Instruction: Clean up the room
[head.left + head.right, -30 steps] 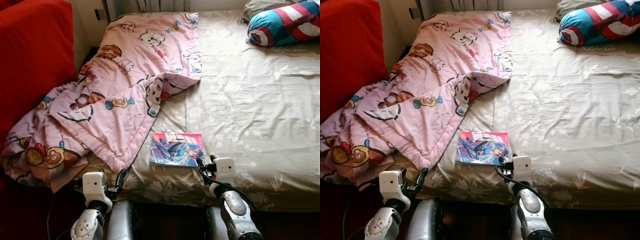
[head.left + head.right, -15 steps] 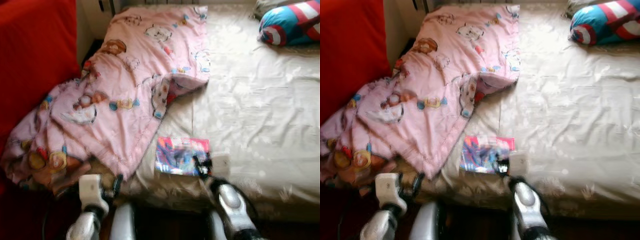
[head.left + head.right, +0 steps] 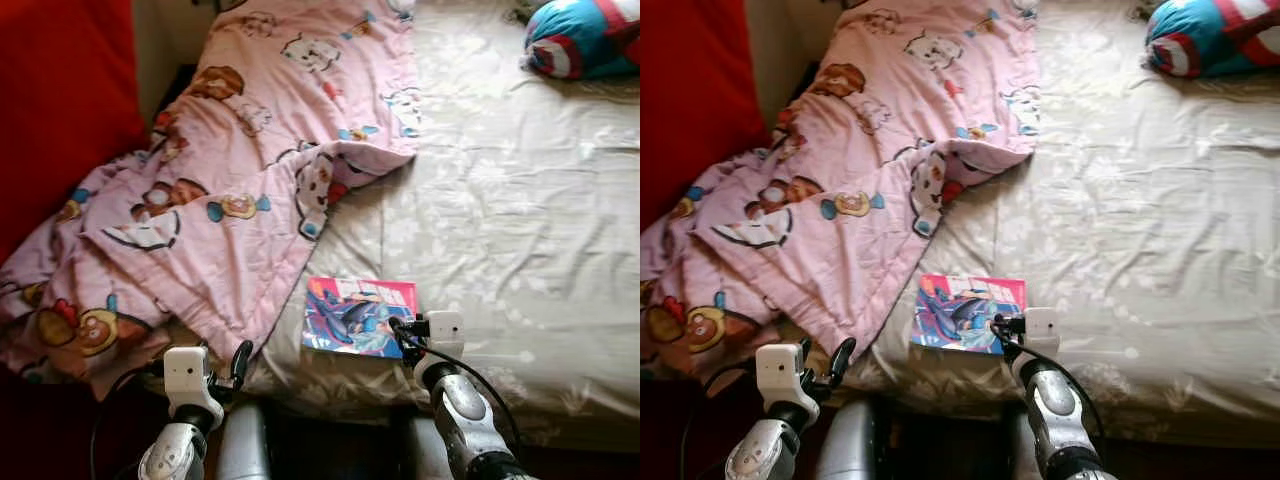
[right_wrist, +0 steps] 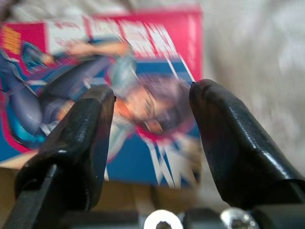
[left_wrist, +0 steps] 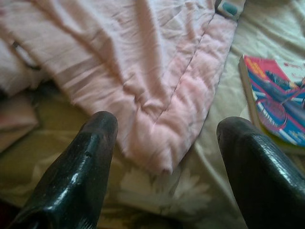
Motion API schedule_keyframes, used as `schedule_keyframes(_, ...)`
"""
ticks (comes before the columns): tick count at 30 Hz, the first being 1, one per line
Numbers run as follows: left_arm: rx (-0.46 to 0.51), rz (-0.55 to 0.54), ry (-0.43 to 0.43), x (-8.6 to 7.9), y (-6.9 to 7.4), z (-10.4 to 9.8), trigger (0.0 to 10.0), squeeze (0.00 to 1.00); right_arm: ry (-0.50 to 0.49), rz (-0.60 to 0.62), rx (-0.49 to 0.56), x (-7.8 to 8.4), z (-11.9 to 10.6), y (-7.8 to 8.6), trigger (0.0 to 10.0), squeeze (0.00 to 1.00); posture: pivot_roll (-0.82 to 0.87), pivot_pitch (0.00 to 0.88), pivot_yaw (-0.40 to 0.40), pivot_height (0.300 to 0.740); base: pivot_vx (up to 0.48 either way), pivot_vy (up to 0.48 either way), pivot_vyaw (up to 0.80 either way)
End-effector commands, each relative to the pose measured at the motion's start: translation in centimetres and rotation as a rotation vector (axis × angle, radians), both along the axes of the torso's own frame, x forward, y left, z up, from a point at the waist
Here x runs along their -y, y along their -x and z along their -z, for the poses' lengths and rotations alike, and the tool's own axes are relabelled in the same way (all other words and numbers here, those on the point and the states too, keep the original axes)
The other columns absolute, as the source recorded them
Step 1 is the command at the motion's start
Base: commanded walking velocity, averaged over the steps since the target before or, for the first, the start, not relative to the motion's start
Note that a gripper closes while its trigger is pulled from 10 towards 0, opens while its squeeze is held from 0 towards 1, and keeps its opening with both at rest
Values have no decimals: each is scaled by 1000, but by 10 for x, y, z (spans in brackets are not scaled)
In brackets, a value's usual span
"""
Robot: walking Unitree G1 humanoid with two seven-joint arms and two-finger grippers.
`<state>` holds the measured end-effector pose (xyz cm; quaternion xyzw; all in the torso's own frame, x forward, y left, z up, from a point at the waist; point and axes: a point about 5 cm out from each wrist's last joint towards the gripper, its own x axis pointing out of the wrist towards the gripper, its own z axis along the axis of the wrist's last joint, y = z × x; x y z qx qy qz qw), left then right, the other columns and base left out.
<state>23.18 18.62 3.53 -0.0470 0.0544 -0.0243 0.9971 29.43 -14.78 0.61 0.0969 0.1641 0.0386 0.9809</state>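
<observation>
Beige floral bed sheet [image 3: 520, 230] covers the bed, with a pink cartoon blanket [image 3: 240, 170] rumpled at left. Near the front edge lies a comic book [image 3: 358, 316]. Right gripper [image 4: 151, 133] hovers over its near right corner, fingers apart, empty. Left gripper [image 5: 164, 167], also spread and empty, points at the blanket's edge.

Red sofa [image 3: 60, 100] at the left, striped blue-and-red cushion [image 3: 585, 38] at the bed's far corner.

A pink-and-blue comic book [image 3: 358, 316] lies flat, cover up, near the bed's [image 3: 520, 230] front edge, with a rumpled pink cartoon blanket [image 3: 240, 180] spread at its ten o'clock.
</observation>
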Motion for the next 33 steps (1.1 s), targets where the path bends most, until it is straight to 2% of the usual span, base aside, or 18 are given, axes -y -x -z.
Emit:
schedule_keyframes(1,-14,-9,-4,-3,5,1,10000,0,-47,46,-61,3,10,7,10000,1000,-13,256,67,601,0,0,0)
schedule_keyframes(2,-16,-8,-5,-3,6,1,10000,0,-50,53,-67,4,11,8,10000,1000,-7,261,68,601,0,0,0)
schedule_keyframes(3,-20,-8,-7,-3,7,2,10000,0,-55,61,-72,4,11,8,10000,808,0,267,70,601,0,0,0)
schedule_keyframes(4,-27,-7,-10,-4,9,3,10000,0,-65,74,-82,5,13,9,10000,0,2,270,70,601,0,0,0)
schedule_keyframes(12,-38,-11,-21,-8,17,1,10000,0,-196,180,-65,15,10,7,10000,0,25,293,83,601,0,0,0)
schedule_keyframes(15,-49,-12,-32,-11,22,1,10000,0,-341,186,-98,14,16,11,10000,0,36,298,88,601,0,0,0)
schedule_keyframes(18,-52,-12,-37,-12,24,0,10000,0,-426,175,-109,13,19,14,10000,0,46,301,94,601,0,0,0)
schedule_keyframes(27,-64,-4,-50,-16,27,-1,10000,0,-512,105,-123,10,26,23,10000,0,53,308,109,601,0,0,0)
schedule_keyframes(33,-70,6,-54,-13,28,-2,10000,0,-547,49,-180,4,35,34,10000,0,63,313,115,601,0,0,0)
